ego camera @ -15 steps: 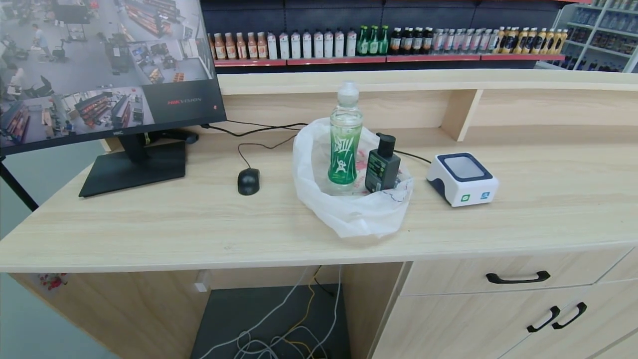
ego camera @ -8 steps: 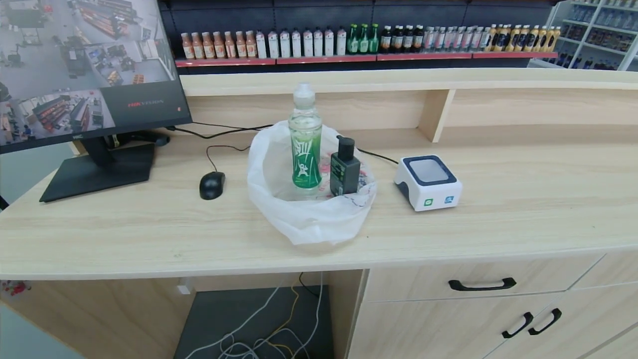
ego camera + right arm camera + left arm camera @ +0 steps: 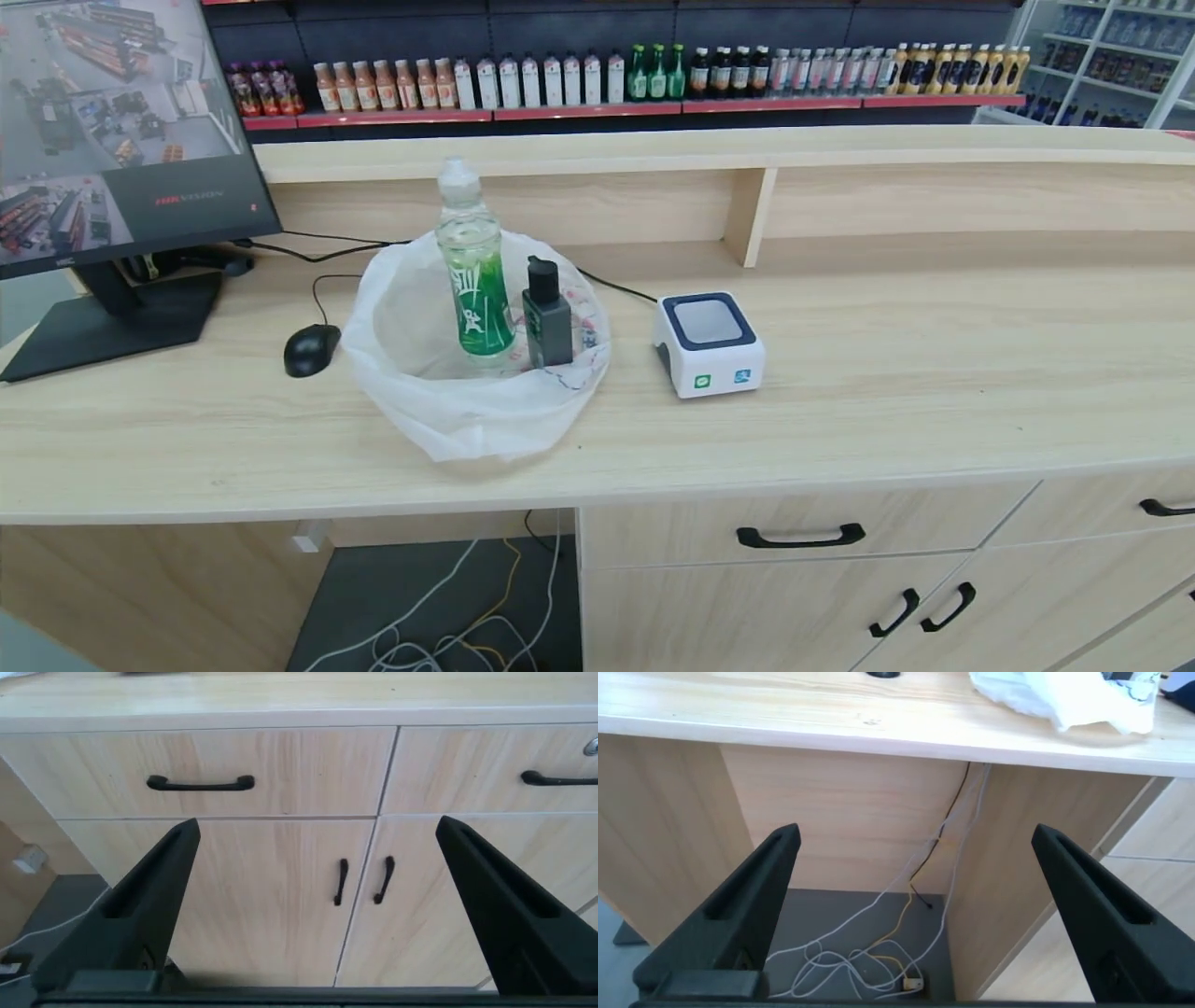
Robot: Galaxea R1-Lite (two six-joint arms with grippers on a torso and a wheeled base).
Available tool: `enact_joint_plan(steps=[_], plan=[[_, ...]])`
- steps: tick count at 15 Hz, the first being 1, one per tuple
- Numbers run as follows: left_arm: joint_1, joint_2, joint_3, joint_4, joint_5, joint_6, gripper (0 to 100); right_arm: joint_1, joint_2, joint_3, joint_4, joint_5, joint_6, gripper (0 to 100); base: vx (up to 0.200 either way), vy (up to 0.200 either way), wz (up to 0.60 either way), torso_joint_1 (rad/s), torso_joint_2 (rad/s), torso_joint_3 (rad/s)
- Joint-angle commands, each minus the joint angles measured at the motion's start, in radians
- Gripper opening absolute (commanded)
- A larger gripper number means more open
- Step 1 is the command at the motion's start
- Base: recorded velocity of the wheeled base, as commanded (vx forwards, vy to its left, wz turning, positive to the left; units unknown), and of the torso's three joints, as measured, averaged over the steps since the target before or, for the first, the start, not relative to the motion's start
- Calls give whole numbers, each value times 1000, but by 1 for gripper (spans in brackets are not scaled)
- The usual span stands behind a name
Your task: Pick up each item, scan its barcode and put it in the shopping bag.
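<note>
Your camera panned; stock unmoved. Green bottle (image 3: 474, 280), dark bottle (image 3: 547, 317) upright in bag (image 3: 448, 415). Left claw (image 3: 915, 835), right claw (image 3: 318, 826) open.

The white plastic shopping bag (image 3: 439, 411) sits slumped, its mouth wide open. Inside it, upright, stand a tall clear bottle (image 3: 476, 280) with a green label and, just to its right, a shorter dark bottle (image 3: 547, 322) with a black cap. The white barcode scanner (image 3: 709, 343), window up, sits just right of the bag.
</note>
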Motion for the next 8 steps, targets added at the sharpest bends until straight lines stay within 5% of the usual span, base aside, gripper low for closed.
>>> enact_joint_plan(steps=[1,6,8], plan=[[0,0,0,0,1,-1,100,0,2,0,-1,1,-1,100,0,-200,0,2,2,2],[0,0,0,-1,1,1,100,0,2,0,-1,1,-1,100,0,-200,0,0,2,1],[0,0,0,-1,1,2,100,0,2,0,-1,1,-1,100,0,0,0,0,0,0]])
